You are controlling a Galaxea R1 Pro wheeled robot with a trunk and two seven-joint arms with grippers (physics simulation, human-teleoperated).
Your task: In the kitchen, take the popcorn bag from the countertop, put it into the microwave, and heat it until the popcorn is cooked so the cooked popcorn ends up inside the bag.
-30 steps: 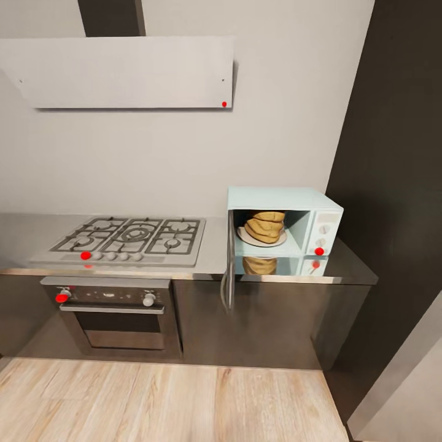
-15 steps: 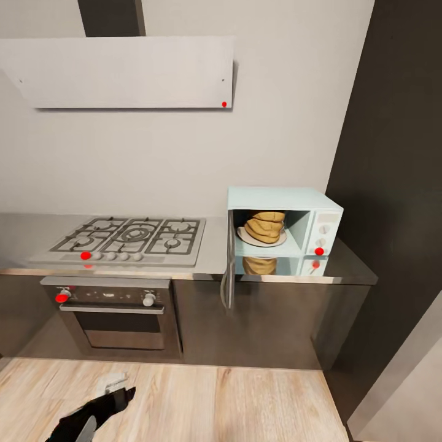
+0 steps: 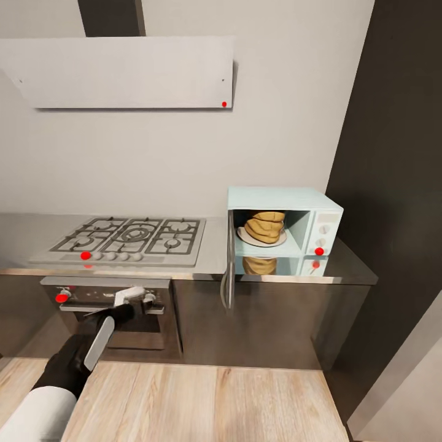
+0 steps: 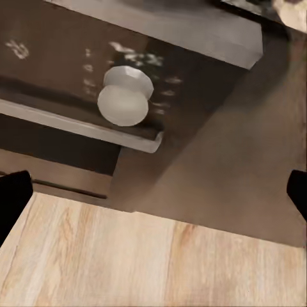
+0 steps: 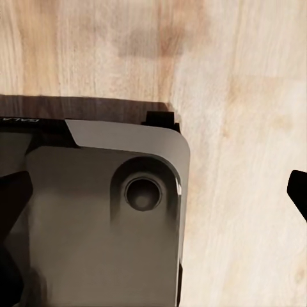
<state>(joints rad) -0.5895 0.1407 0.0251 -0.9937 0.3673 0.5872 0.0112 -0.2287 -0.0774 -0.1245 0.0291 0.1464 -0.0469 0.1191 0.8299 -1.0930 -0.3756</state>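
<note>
One popcorn bag [image 3: 265, 226] sits in the open microwave [image 3: 284, 221]; we see our left gripper [image 4: 153, 192] spread wide, right gripper's state unclear.

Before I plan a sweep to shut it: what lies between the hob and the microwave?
Head view: bare grey countertop, then the microwave's open door, seen edge-on.

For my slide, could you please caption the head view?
Left arm raised before the oven; popcorn bag inside the open microwave.
</note>
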